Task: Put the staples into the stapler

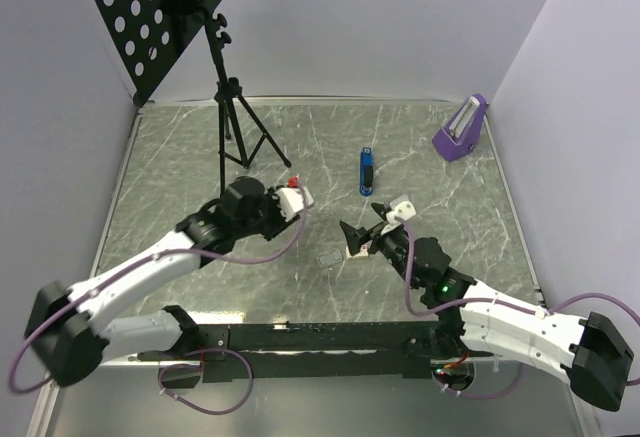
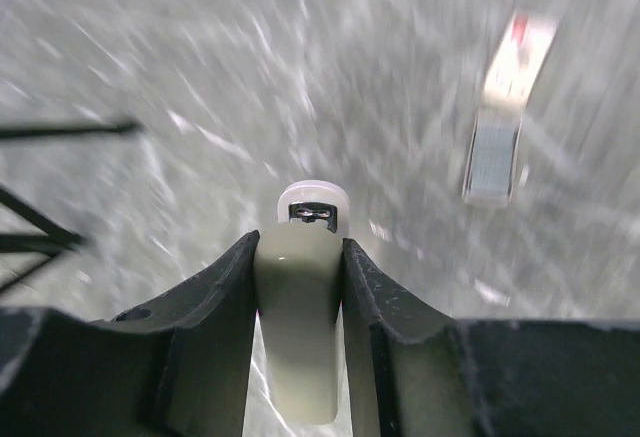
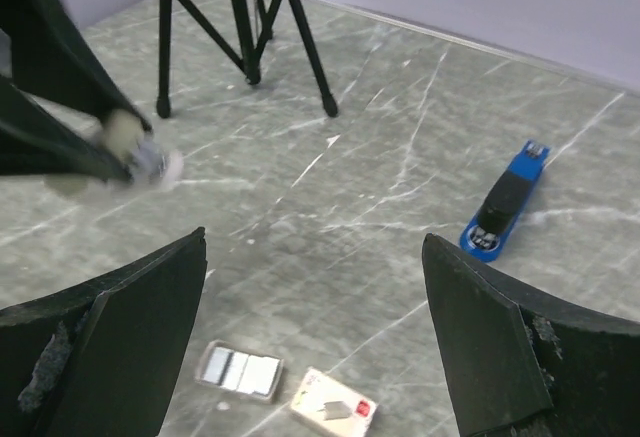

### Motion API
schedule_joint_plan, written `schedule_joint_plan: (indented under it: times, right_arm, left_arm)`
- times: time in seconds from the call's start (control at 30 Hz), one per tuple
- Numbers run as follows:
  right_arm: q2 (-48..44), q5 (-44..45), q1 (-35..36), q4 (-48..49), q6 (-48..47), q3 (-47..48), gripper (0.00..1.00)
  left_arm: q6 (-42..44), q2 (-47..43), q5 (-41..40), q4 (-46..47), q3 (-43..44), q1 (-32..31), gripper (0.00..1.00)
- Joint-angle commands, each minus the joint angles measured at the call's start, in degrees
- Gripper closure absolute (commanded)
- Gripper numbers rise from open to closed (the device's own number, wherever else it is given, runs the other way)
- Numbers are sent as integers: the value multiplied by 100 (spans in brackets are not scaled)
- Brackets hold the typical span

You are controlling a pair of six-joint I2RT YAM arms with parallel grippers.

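The blue stapler [image 1: 367,171] lies closed on the marble table; it also shows in the right wrist view [image 3: 505,212]. The staples are a grey tray [image 3: 240,370] and a pale box with red print [image 3: 333,409], side by side just below my right gripper [image 3: 315,247], which is open and empty above them. In the top view the tray [image 1: 328,257] lies just left of the right gripper [image 1: 362,232]. My left gripper [image 2: 300,247] is shut on a pale cream rounded piece [image 2: 298,337]; the blurred box [image 2: 515,57] and tray [image 2: 492,162] lie ahead to its right. The left gripper [image 1: 298,207] is left of the staples.
A black music stand on a tripod [image 1: 232,107] stands at the back left, its legs near the left gripper. A purple wedge-shaped object [image 1: 462,129] sits at the back right. Pale walls close the table on three sides.
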Motion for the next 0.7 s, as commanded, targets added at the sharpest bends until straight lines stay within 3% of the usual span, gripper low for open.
schedule_joint_plan:
  times: [0.0,0.13,0.3,0.67]
  right_arm:
    - [120,-136,-57,-893,770,936,6]
    - [270,-653,-57,-1588,1412,1527,7]
    - [471,-1533,-48,-1528,1870,1940,9]
    - [1368,-1675,-48,-1554,2934,2617,17]
  left_arm:
    - [-271,-780,342,862,-200,13,99]
    - [-447,-1579,692,1355,-559,13,99]
    - [-702,-2081,1054,1821,-824,5,99]
    - [-667,-2012,1722,2006,-894,-4,99]
